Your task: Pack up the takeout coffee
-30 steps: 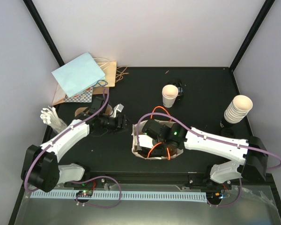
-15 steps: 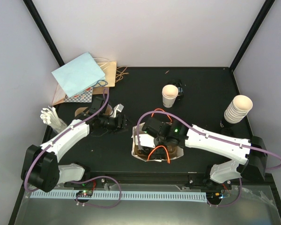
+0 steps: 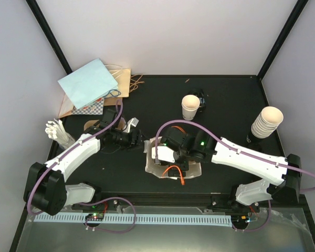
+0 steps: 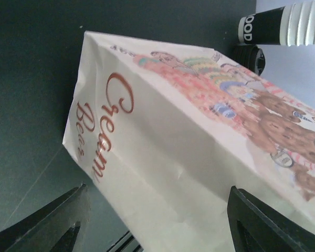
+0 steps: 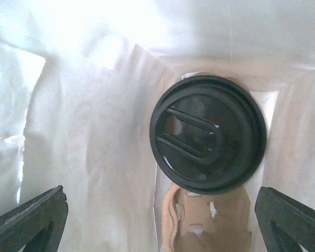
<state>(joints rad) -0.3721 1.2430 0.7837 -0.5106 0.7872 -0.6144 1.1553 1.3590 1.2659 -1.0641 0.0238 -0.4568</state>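
- The right claw (image 5: 160, 191) hangs in the mouth of the paper bag (image 3: 153, 169). It is released, with its two fingers spread wide and gripping nothing.
- Straight below it, a lidded cup (image 5: 207, 134) stands at the bottom of the bag. Its black lid faces up, and it is clear of both fingers.
- The cup sits in a brown pulp tray (image 5: 207, 223), part of which shows just beside the lid.
- The left claw (image 4: 157, 191) is released too, and its fingers straddle the printed side of the bag. One finger has a dark gap to the paper; the other is too close to tell whether it touches.
- The bag stands upright on the dark surface (image 3: 226, 94), with one orange handle (image 3: 174, 174) at the near edge and one at the far edge.
- Farther back, a lidless cup (image 3: 190, 106) stands alone, and a stack of cups (image 3: 268, 122) is at the right edge.
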